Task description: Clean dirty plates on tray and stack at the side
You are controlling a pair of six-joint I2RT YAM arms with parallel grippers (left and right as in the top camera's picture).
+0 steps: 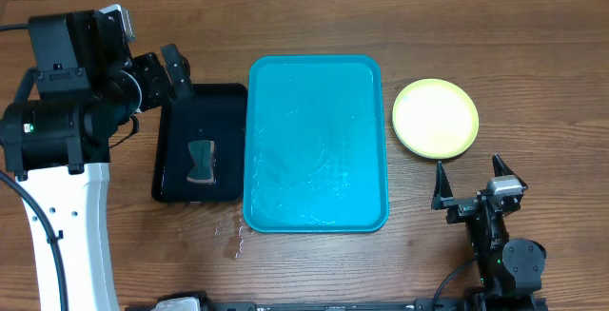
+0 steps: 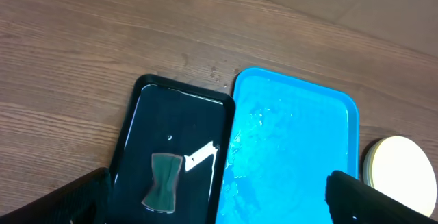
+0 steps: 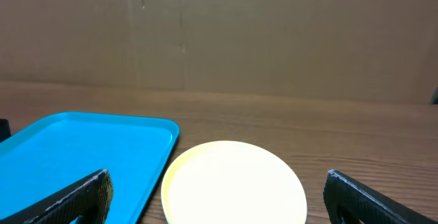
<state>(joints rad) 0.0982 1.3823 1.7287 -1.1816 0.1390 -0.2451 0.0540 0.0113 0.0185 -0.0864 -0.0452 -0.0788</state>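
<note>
The turquoise tray (image 1: 317,144) lies mid-table with water droplets and no plates on it; it also shows in the left wrist view (image 2: 294,148) and the right wrist view (image 3: 75,152). A pale yellow-green plate (image 1: 435,117) sits on the table to the tray's right, seen also in the right wrist view (image 3: 233,183) and at the left wrist view's edge (image 2: 404,169). Whether other plates lie under it I cannot tell. My left gripper (image 1: 176,73) is open and empty above the black tray's far end. My right gripper (image 1: 468,180) is open and empty just in front of the plate.
A black tray (image 1: 200,145) holding water and a dark green sponge (image 1: 201,162) lies against the turquoise tray's left side. Water spots mark the table by the tray's front left corner (image 1: 233,240). A cardboard wall stands at the back.
</note>
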